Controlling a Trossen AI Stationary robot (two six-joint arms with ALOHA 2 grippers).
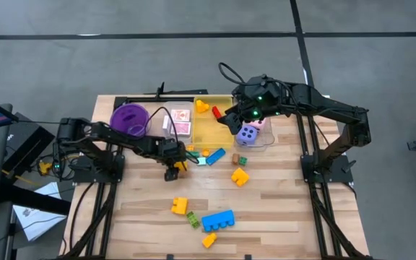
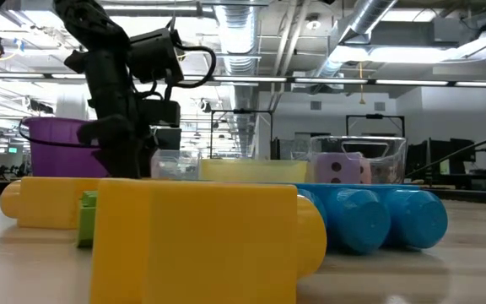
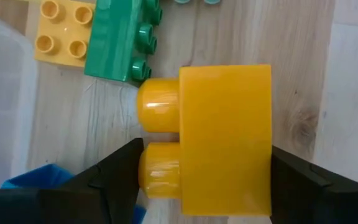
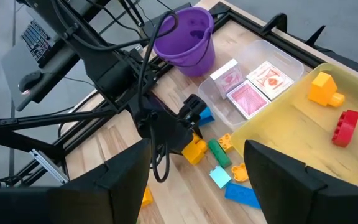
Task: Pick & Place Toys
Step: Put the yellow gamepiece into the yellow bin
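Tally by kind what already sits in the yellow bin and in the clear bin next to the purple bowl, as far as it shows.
Yellow bin, yellow block: 1
Yellow bin, red block: 1
Clear bin, card packs: 3
Total in view: 5

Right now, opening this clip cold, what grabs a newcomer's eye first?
The left gripper is down on the table near its middle, its jaws either side of a yellow block beside a green block. Farther back, the yellow bin holds an orange piece and a red piece, with the right gripper hovering over it.
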